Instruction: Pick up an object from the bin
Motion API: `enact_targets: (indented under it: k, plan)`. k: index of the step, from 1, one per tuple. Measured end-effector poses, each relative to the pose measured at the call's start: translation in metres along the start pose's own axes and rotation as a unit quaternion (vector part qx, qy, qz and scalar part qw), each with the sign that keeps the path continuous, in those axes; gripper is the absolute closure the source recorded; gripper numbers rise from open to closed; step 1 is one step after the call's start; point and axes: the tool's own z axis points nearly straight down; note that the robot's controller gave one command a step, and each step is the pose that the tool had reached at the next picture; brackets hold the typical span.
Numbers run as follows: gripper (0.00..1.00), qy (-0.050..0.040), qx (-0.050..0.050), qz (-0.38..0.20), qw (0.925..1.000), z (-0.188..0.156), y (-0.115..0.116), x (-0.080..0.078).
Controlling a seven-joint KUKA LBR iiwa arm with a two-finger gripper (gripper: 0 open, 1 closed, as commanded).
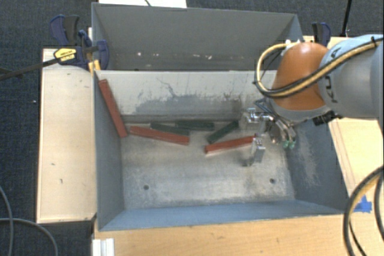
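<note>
The grey bin takes up most of what is in front of me, its floor bare and scuffed along the near half. The arm comes in over the right rim, with an orange cover on its wrist and cables looping across it. Below that the claw hangs low on the right side of the floor, close to the bottom; from here I cannot tell how wide it is set, nor whether it has hold of anything. Nearest to it is a red bar, lying almost flat across the floor with its right end up against the claw. Just behind that lies a short green bar, tilted. Further left, near the back wall, a long green bar lies level, with a brown-red bar just in front of it. Well apart from the claw, a leaning bar, also red, stands propped against the left wall.
</note>
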Motion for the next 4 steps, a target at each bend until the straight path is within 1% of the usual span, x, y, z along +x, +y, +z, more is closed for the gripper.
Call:
enact_targets:
  k: [1,2,3,4]
  plan:
    - [1.00,0.0020,0.000,0.012,0.9999,0.004,0.023,-0.002]
    - [1.00,0.0020,0.000,0.011,0.9999,0.004,0.023,-0.002]
    - [1.00,0.0021,0.000,0.027,0.9996,-0.116,-0.005,0.017]
    - [1.00,0.0022,0.000,0.027,0.9996,-0.116,-0.005,0.017]
